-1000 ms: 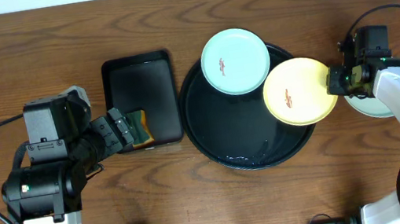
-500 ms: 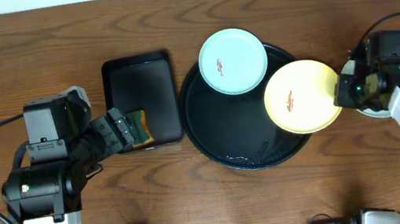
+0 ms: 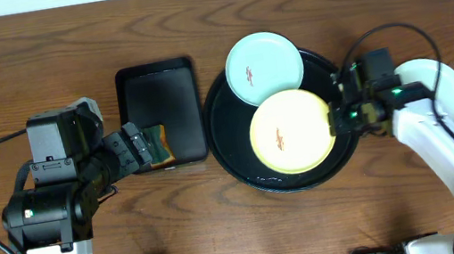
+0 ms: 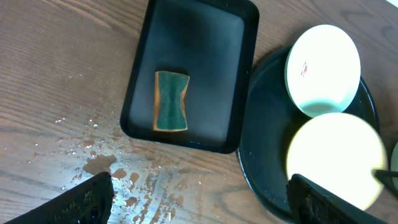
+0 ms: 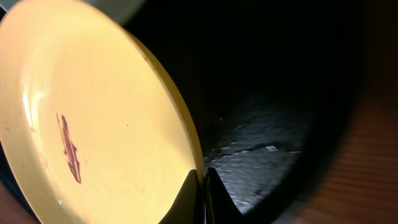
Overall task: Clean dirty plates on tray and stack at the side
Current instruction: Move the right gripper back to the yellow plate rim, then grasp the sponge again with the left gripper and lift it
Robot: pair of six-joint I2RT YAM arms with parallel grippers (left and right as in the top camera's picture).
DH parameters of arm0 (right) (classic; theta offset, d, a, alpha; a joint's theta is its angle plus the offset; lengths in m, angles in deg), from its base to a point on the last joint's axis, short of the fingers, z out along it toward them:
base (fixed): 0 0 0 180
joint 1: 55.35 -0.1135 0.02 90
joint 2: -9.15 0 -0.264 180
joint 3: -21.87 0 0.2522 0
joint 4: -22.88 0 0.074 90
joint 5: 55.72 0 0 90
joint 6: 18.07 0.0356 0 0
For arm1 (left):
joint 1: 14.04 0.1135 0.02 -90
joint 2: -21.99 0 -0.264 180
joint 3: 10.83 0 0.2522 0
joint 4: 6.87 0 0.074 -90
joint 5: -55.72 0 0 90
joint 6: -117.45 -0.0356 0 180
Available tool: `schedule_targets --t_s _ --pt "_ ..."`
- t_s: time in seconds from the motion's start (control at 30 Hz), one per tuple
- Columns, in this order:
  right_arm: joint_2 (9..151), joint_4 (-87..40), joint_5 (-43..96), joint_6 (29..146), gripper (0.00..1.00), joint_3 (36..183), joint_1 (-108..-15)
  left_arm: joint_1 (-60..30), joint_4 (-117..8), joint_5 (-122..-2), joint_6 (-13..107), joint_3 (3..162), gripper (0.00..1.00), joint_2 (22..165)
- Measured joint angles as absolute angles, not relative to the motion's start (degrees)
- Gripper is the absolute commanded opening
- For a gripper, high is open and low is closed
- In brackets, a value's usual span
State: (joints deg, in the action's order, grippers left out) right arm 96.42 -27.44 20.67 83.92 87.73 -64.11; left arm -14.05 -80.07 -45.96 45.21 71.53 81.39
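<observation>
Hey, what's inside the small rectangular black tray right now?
Just one green-topped sponge on the rectangular tray floor, nothing else showing. In the overhead view the left end effector hangs over the tray's edge, hiding that bit of floor.

Overhead, the light is even and soft and everything but the moving right arm is sharp, with a faint sheen on the tray [image 3: 231, 144] floor. From the left wrist, the yellow plate [image 4: 336, 155] on the tray blows out nearly white. The right wrist view is dim; the tray beside the plate sinks into black, perhaps underexposed.
</observation>
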Motion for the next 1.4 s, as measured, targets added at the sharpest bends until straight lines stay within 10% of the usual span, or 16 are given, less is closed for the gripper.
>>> schedule_targets --t_s 0.23,0.87,1.4 --pt "100.1 -25.9 24.7 92.4 0.27 85.8 -67.6 -14.0 -80.1 -46.4 45.2 71.5 0.89 81.8" --pt "91.6 -29.2 23.6 82.1 0.31 89.5 -67.6 -18.9 -77.0 -42.6 44.4 71.5 0.79 108.4" --pt "91.6 -30.3 23.4 81.9 0.29 89.5 -67.6 -18.7 -57.3 -37.5 45.1 71.5 0.08 131.4"
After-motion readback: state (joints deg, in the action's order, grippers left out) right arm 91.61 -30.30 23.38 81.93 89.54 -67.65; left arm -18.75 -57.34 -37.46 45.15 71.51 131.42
